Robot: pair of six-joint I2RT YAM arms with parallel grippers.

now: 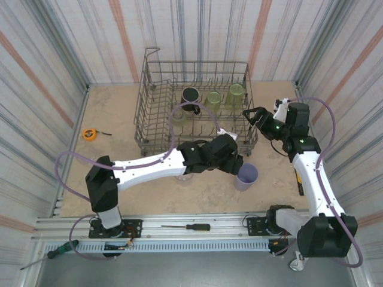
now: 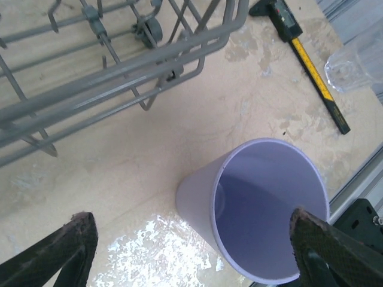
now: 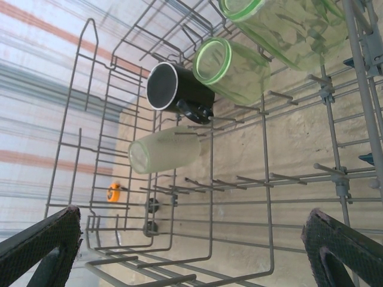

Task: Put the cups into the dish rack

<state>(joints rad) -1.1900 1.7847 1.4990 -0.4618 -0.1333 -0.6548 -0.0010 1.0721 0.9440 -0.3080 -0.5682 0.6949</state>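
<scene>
Top view: lavender cup [image 1: 246,176] upright on the table, mouth up, just in front of the dish rack [image 1: 149,107]. The left gripper [image 1: 235,162] is right beside it, much nearer than the right gripper [image 1: 254,115] at the rack's right wall. Left wrist view: jaws apart, cup off-centre, one fingertip [image 2: 311,236] overlapping its rim, the other over bare table. Right wrist view: jaws wide with nothing held; black mug [image 3: 176,89] and green tumblers [image 3: 233,69] lie in the rack.
</scene>
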